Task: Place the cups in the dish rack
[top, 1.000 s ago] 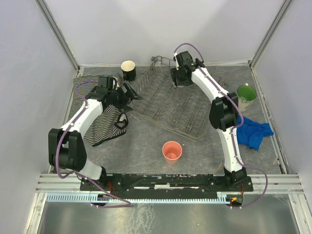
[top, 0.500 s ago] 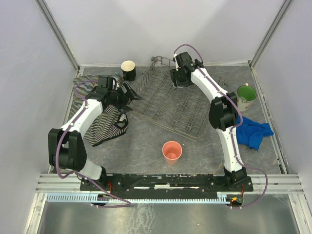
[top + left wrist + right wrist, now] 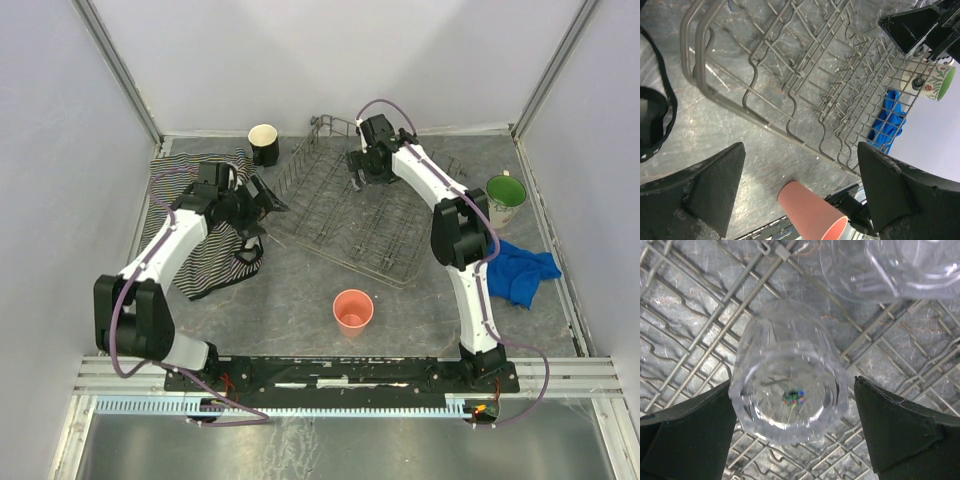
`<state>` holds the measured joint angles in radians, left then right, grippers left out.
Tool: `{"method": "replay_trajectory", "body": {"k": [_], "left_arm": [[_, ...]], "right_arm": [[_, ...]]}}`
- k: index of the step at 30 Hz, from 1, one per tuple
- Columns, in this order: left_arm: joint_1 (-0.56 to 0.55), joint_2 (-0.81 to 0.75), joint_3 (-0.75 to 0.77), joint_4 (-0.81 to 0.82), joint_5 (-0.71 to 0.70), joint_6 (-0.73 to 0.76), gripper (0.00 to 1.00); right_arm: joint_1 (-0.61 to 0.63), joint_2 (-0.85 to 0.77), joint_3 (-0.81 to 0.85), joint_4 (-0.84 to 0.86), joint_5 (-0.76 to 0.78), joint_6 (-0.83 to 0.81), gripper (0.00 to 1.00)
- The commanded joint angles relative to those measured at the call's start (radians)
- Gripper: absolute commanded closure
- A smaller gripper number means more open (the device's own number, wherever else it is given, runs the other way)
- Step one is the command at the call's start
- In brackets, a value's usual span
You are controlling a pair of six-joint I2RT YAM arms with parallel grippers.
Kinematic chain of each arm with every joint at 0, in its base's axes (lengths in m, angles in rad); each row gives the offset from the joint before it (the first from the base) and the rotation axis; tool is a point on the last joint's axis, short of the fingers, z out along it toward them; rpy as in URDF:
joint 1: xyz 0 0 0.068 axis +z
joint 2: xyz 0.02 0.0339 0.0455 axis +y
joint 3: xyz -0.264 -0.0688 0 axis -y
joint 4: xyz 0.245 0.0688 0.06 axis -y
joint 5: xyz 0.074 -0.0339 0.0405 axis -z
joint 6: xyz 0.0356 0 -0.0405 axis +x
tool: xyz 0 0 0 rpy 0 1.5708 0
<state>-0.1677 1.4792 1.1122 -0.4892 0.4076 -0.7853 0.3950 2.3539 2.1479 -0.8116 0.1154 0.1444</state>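
The grey wire dish rack (image 3: pixel 350 215) lies mid-table. My right gripper (image 3: pixel 366 172) hovers over its far end, open. In the right wrist view a small clear glass (image 3: pixel 788 390) stands on the rack wires (image 3: pixel 700 325) between the spread fingers (image 3: pixel 900 430), with a gap on its right side. My left gripper (image 3: pixel 262 198) is open and empty at the rack's left rim (image 3: pixel 725 95). The salmon-pink tumbler (image 3: pixel 352 309) stands upright in front of the rack and shows between the left fingers (image 3: pixel 810 212). The black mug (image 3: pixel 264 143) sits at the back left. The floral mug (image 3: pixel 505 199) sits at the right.
A striped cloth (image 3: pixel 212 245) lies under the left arm. A blue cloth (image 3: pixel 522 270) is bunched by the floral mug (image 3: pixel 935 82). A second clear glass shape (image 3: pixel 895 265) rests on the rack just beyond the small glass. Walls close in the table.
The right jaws have spread wider and let go of the clear glass, which stays on the rack. The left arm has shifted slightly towards the near side.
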Motion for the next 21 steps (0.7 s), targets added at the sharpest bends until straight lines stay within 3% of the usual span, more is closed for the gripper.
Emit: {"method": "replay_trajectory", "body": {"k": [1,12,21], "left_arm": [[-0.003,-0.137,-0.041,-0.066,-0.036,0.058,0.01],[-0.075,-0.345,-0.097,-0.209,-0.115,0.073,0.01],[-0.553,-0.334,-0.043,-0.334,-0.453,-0.036,0.04]], "right_arm": [[0.001,-0.137,-0.053,0.041,0.005,0.018,0.0],[0.004,-0.308,-0.156,0.028,-0.003,0.046,0.0],[0.004,-0.542,-0.245,-0.067,0.07,0.061,0.0]]}}
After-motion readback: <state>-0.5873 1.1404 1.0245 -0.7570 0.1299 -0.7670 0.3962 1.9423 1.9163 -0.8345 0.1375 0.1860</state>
